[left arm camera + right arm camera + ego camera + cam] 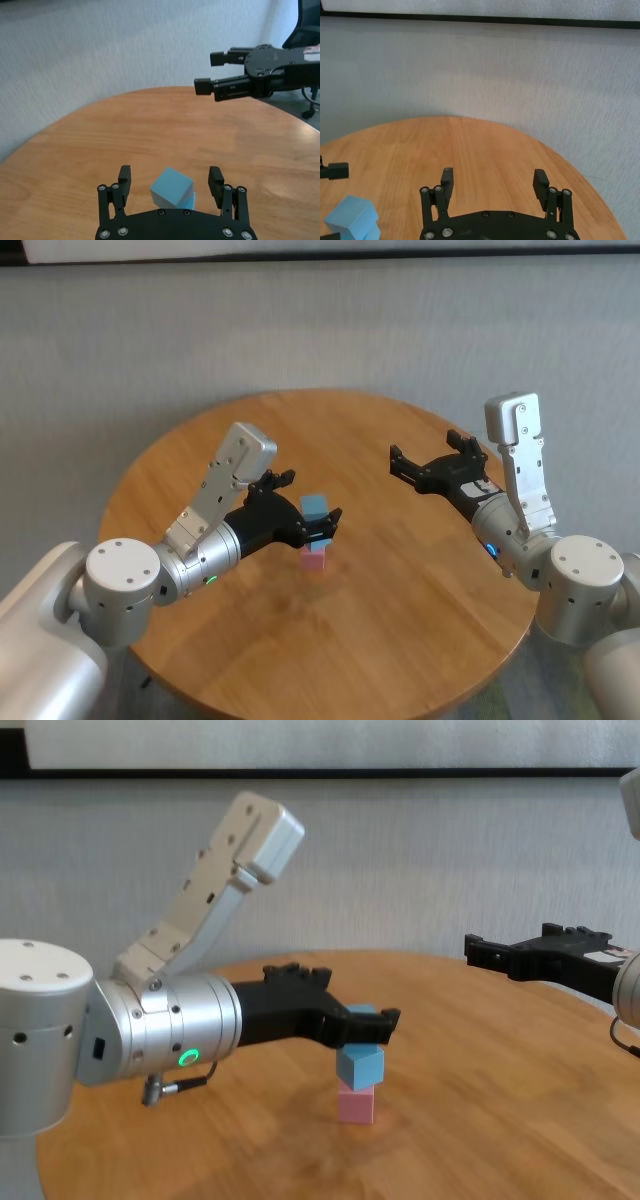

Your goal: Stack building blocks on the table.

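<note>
On the table (400,620) the building blocks stand in one stack. The pale pink cube (356,1104) is at the bottom, a light blue cube (360,1066) sits turned on it, and a second light blue cube (314,507) is on top. My left gripper (314,497) is open, its fingers on either side of the top cube with gaps showing in the left wrist view (170,176). My right gripper (440,468) is open and empty, hovering above the table's far right, well apart from the stack.
The round table's edge (555,150) curves close behind the right gripper. A grey wall (320,330) lies beyond. A dark chair (307,25) stands off the table at the far right of the left wrist view.
</note>
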